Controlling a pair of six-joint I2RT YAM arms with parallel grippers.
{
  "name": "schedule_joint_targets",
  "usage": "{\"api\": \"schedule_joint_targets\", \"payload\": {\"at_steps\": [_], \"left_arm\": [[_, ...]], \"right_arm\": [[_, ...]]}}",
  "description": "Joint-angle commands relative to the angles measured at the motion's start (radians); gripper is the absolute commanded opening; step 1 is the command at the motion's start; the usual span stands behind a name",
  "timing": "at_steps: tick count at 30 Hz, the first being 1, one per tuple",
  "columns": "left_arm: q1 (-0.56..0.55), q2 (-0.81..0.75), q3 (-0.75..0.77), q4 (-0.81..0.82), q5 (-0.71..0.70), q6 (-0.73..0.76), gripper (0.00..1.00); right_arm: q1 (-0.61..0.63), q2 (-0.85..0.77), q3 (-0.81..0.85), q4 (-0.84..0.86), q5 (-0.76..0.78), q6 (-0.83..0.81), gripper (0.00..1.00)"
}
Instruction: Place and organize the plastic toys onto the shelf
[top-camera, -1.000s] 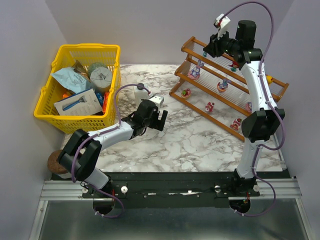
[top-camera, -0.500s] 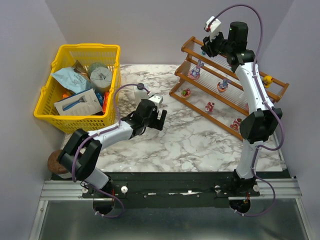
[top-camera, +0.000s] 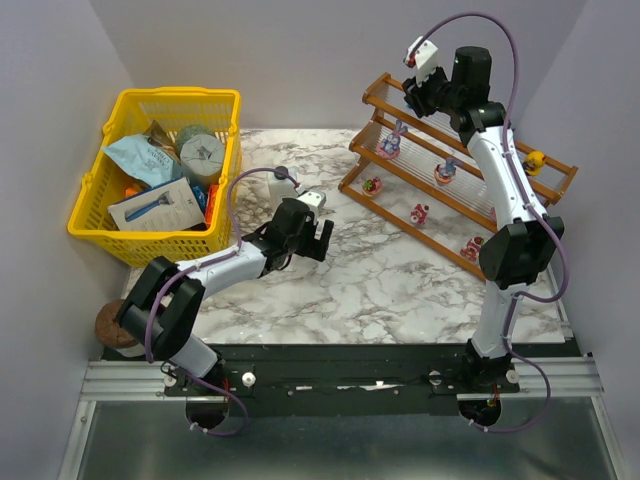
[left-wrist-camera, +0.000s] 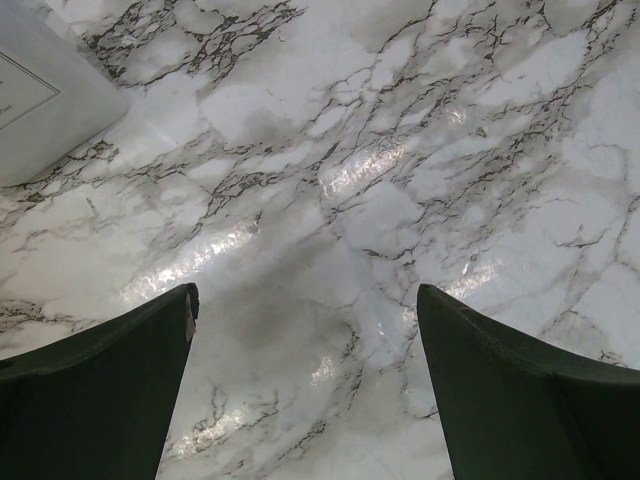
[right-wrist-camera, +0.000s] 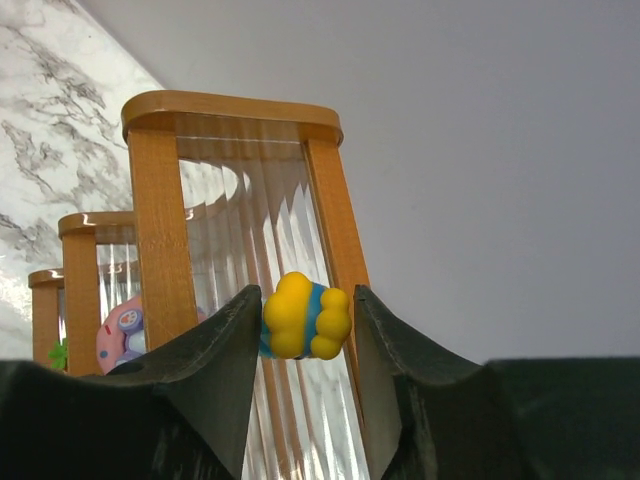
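The shelf stands slanted at the back right, and several plastic toys sit on its tiers: a purple bunny, a second bunny, small red figures and a yellow one. My right gripper is raised at the left end of the top tier. In the right wrist view a yellow and blue toy sits between the fingers of the right gripper, touching the left one, with a sliver of gap at the right one. The wooden post and a pink toy lie behind. My left gripper hovers open over bare marble.
A yellow mesh basket full of packets stands at the back left. A white bottle stands between it and my left gripper; a white object shows at the top left of the left wrist view. A brown round thing lies by the left arm's base.
My right arm has moved slightly left at the shelf's left end. Its jaws have eased apart a little. The left arm has not moved.
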Motion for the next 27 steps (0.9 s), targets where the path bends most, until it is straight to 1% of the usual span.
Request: {"api": "schedule_joint_targets", "payload": {"at_steps": [1, 2, 16, 19, 20, 27], "left_arm": [[0.006, 0.004, 0.012, 0.022, 0.019, 0.002, 0.99], [0.006, 0.004, 0.012, 0.022, 0.017, 0.001, 0.99], [0.006, -0.002, 0.007, 0.024, 0.016, -0.001, 0.99], [0.006, -0.003, 0.006, 0.027, 0.016, -0.001, 0.99], [0.006, -0.005, 0.006, 0.027, 0.014, -0.001, 0.99], [0.006, -0.014, 0.006, 0.030, 0.016, 0.001, 0.99]], "right_arm": [[0.002, -0.025, -0.015, 0.001, 0.047, 0.025, 0.52], [0.003, -0.023, -0.016, 0.005, 0.046, 0.028, 0.54], [0.002, -0.026, -0.010, 0.028, 0.021, 0.084, 0.65], [0.001, -0.032, -0.012, 0.041, 0.023, 0.103, 0.70], [0.002, -0.034, -0.012, 0.045, 0.018, 0.107, 0.74], [0.000, -0.041, -0.004, 0.055, 0.023, 0.161, 0.86]]}}
